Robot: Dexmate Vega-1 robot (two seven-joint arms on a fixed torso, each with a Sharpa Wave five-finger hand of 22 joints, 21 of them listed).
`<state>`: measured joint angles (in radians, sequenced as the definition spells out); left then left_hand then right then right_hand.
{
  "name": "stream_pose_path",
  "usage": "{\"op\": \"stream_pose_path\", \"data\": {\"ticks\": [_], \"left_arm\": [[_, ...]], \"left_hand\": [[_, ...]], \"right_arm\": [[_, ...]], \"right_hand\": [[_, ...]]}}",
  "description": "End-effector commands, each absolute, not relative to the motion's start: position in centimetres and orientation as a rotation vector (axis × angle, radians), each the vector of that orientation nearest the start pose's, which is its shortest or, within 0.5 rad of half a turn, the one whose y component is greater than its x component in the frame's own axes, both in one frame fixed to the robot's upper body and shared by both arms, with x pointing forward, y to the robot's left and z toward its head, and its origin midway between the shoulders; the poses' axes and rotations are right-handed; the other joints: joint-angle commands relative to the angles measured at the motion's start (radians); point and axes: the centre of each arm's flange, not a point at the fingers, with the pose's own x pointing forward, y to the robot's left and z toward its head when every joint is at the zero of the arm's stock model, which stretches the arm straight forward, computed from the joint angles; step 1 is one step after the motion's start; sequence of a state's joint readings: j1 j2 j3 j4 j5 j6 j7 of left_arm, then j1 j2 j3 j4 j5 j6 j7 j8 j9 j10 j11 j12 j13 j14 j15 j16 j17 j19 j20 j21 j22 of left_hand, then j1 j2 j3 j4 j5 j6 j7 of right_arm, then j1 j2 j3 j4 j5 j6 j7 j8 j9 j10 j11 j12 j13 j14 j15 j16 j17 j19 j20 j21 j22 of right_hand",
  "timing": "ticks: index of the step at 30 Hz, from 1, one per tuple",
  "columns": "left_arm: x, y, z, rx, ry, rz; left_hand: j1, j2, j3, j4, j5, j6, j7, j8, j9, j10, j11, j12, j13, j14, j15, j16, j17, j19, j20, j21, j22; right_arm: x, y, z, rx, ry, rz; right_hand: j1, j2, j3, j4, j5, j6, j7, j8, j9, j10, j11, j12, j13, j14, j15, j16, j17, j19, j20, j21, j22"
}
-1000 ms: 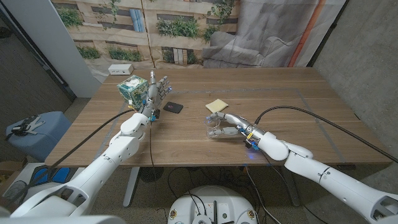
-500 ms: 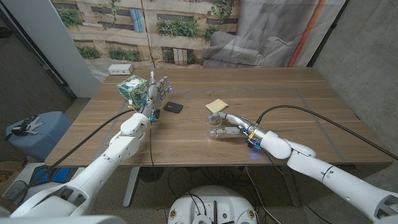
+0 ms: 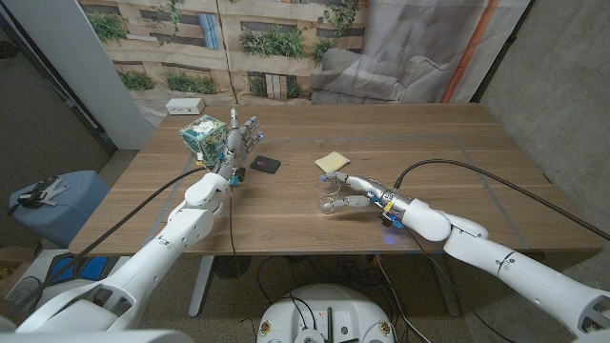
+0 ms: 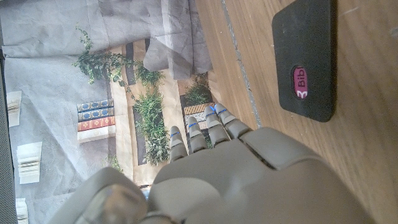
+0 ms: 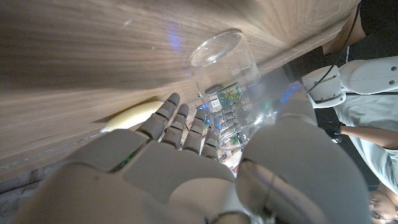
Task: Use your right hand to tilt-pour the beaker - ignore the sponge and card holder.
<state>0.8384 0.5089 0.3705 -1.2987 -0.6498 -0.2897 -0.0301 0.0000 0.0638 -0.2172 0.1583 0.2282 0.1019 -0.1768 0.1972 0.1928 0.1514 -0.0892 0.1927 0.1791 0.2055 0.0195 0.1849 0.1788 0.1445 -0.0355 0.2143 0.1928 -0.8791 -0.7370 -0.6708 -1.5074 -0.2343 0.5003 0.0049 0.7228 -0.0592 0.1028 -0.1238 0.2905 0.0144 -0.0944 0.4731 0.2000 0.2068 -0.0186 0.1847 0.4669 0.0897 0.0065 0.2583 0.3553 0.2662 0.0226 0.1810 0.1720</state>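
Letting go of the beaker with my right hand, near the sponge; left hand open beside a card holder reading "Bibl".

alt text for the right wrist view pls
The robot's right hand is opening around a clear glass beaker, its fingers spread beside it, above a wooden table. A yellow sponge lies on the table beyond the fingers.

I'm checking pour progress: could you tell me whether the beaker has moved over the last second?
No. The beaker, with the right hand opening around it, has stayed in the same spot on the table in the head view.
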Motion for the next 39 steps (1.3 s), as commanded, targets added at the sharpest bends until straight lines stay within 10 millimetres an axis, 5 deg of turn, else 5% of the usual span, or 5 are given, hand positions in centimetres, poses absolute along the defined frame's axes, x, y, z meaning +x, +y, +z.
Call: {"op": "stream_pose_path", "data": {"ticks": [1,14,23,28,39], "left_arm": [[65.3,29.0,-2.7,-0.042,-0.594,-0.207],[65.3,29.0,-2.7,-0.042,-0.594,-0.207],[65.3,29.0,-2.7,-0.042,-0.594,-0.207],[65.3,29.0,-2.7,-0.042,-0.594,-0.207],[65.3,29.0,-2.7,-0.042,-0.594,-0.207]], "left_hand": [[0.002,0.025,-0.005,-0.001,0.004,-0.005,-0.003,0.003,0.003,0.011,0.001,0.006,0.003,0.006,-0.001,0.005,0.005,0.007,-0.009,0.007,0.003],[0.002,0.026,-0.005,-0.001,0.004,-0.003,-0.002,0.004,0.003,0.01,0.0,0.006,0.003,0.007,0.001,0.005,0.005,0.007,-0.009,0.007,0.003],[0.002,0.026,-0.005,-0.001,0.004,-0.004,-0.001,0.003,0.003,0.01,-0.001,0.006,0.003,0.007,0.001,0.005,0.005,0.007,-0.011,0.007,0.003],[0.002,0.025,-0.005,-0.001,0.004,-0.002,-0.003,0.004,0.003,0.011,-0.002,0.006,0.003,0.006,0.001,0.005,0.005,0.007,-0.01,0.007,0.003],[0.001,0.025,-0.005,-0.001,0.004,-0.004,-0.002,0.003,0.003,0.01,0.0,0.006,0.003,0.006,0.001,0.005,0.005,0.007,-0.01,0.007,0.003]], "right_arm": [[57.3,-17.0,-10.7,-1.06,-0.8,0.654],[58.2,-17.5,-10.1,-1.044,-0.772,0.738],[58.4,-17.3,-10.0,-0.998,-0.764,0.767],[58.5,-17.3,-9.9,-0.95,-0.766,0.749],[58.5,-17.6,-8.3,-0.779,-0.753,0.712]], "right_hand": [[-0.014,-0.007,-0.014,0.002,0.019,-0.058,0.012,-0.034,0.002,-0.051,0.023,-0.002,-0.007,-0.042,0.019,-0.019,-0.002,-0.039,0.011,-0.002,0.001],[-0.058,-0.025,-0.045,0.015,0.047,-0.178,0.055,-0.139,-0.014,-0.195,0.059,-0.008,-0.056,-0.148,0.059,-0.063,-0.028,-0.12,-0.002,-0.003,-0.003],[-0.151,-0.04,-0.094,0.055,0.051,-0.24,0.077,-0.219,-0.019,-0.318,0.071,-0.013,-0.116,-0.258,0.073,-0.075,-0.048,-0.205,-0.001,-0.005,-0.004],[-0.204,-0.052,-0.125,0.077,0.052,-0.216,0.095,-0.235,-0.021,-0.297,0.024,0.006,-0.153,-0.248,0.032,-0.059,-0.061,-0.207,-0.019,0.003,-0.005],[-0.259,-0.042,-0.146,0.106,0.053,-0.179,0.128,-0.241,-0.021,-0.28,0.037,0.01,-0.183,-0.236,0.039,-0.052,-0.07,-0.202,-0.025,0.005,-0.005]]}}
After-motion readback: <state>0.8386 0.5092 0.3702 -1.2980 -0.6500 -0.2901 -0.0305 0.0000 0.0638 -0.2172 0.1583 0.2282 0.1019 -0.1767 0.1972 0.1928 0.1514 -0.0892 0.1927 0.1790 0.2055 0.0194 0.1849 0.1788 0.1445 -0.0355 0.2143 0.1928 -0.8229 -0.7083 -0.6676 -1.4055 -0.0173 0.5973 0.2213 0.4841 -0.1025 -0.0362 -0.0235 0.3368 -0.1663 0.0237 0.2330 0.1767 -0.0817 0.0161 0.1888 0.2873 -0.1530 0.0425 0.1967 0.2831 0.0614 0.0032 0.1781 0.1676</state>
